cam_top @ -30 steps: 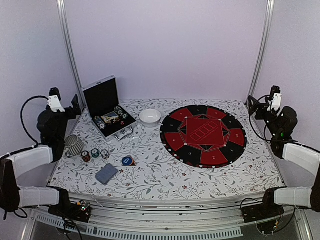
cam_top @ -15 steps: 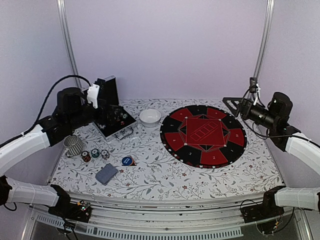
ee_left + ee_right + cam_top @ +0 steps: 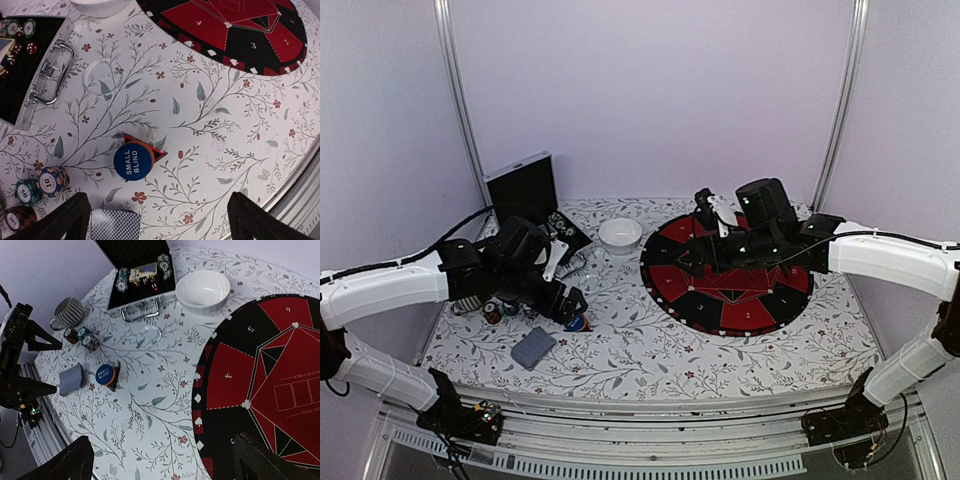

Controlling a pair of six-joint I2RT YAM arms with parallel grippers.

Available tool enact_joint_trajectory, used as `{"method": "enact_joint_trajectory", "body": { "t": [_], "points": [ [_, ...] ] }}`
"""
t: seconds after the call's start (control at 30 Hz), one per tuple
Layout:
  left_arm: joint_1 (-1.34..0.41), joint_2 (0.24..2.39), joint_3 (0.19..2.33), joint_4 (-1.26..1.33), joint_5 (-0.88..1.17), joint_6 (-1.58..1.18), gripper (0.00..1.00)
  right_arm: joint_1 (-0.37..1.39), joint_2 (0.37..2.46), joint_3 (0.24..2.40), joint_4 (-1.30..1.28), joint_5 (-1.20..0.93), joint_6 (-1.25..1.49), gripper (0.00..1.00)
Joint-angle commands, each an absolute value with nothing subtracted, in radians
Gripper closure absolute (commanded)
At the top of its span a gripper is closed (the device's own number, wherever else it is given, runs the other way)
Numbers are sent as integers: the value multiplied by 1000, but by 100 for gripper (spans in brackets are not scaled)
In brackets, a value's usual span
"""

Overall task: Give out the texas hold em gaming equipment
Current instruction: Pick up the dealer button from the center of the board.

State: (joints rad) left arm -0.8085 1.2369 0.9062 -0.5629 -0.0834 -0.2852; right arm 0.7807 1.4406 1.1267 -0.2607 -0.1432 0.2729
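left gripper [image 3: 159,196]: jaws wide apart, nothing between them; we see it above the floral tablecloth [image 3: 225,130].
blue marker disc [image 3: 132,161]: just ahead of the left gripper's gap, a bit toward the finger on the view's left. It reads SMALL BLIND and lies on an orange disc [image 3: 148,148], of which only 1 rim edge shows.
playing cards [image 3: 115,226]: 1 deck, grey-blue back up, just beside that same finger.
poker chips [image 3: 52,181]: 3 short stacks, outward past that finger, near the deck but not touching it.
clear ring [image 3: 102,77]: farther ahead, flat on the cloth; we cannot tell what it is.
case [image 3: 20,75]: farther ahead again, on the chips' side. It is open, with the silver handle toward the gripper and more chips inside.
right gripper [image 3: 164,440]: jaws wide apart, empty, over the cloth.
round mat [image 3: 260,385]: red and black, its edge lies under the finger on the view's right.
white bowl [image 3: 202,290]: well ahead of the right gripper, just beside the case.
striped cup [image 3: 67,312]: far ahead on the other finger's side, next to the 3 chip stacks.
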Motion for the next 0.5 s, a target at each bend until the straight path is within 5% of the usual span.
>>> {"method": "enact_joint_trajectory", "body": {
  "t": [0.0,0.47],
  "points": [
    [-813,1272,895,-606,-143,-310,2,809,1496,1186,-398,-42,234,1],
    [-672,1545,918,-488,35,-275,14,811,1528,1161,-413,8,239,1]
  ]
}}
